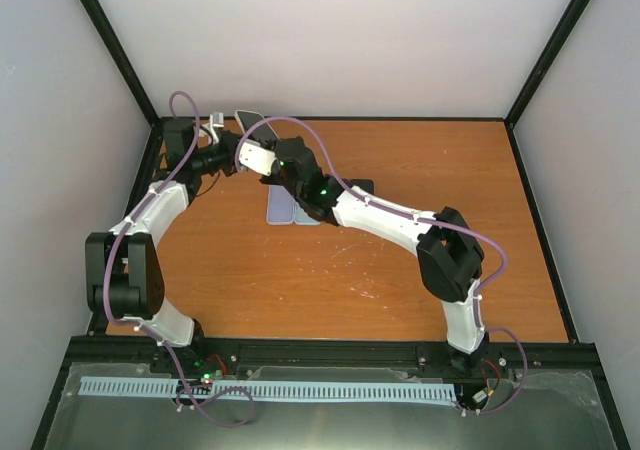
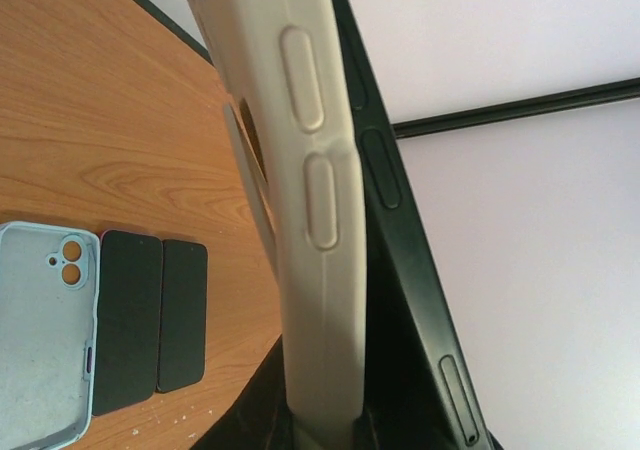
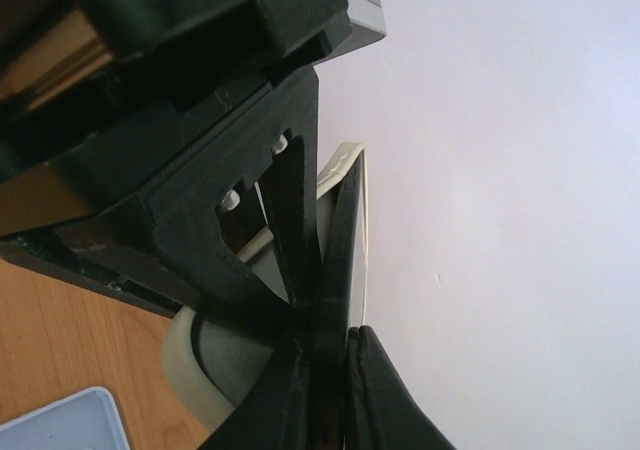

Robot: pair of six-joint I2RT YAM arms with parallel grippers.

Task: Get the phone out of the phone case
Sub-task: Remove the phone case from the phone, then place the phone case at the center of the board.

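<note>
Since both grippers have hold of it, the phone point(image 2: 400, 270) sits off the table point(image 2: 120, 100), standing on end in its cream case point(image 2: 315, 170). It rises straight out of the left gripper point(image 2: 322, 430), whose jaws are clamped on the case's lower end. Just beyond that gripper's fingers the dark phone has parted from the case along one long side, leaving a wedge of gap that widens toward the near end.

The right gripper point(image 3: 325, 370) is pinched tight on the thin dark edge directly ahead of its fingertips, with the cream rim of the case lying against the far face. Whether that pinch has also caught the case's lip I cannot tell.

The case looks like soft rubbery plastic: it bows and flexes where the phone has lifted, so it should peel rather than snap, and its matt skin ought to grip well. The phone is probably stiff, smooth and fairly heavy for its thickness, with glass that would not forgive a drop. Holding it by the bare side edge seems best, across the thickness and clear of the side buttons, while the case is bent back at a corner.

Down on the table below the left gripper lie a blue case point(image 2: 45, 340) and two dark slabs point(image 2: 130, 320).
</note>
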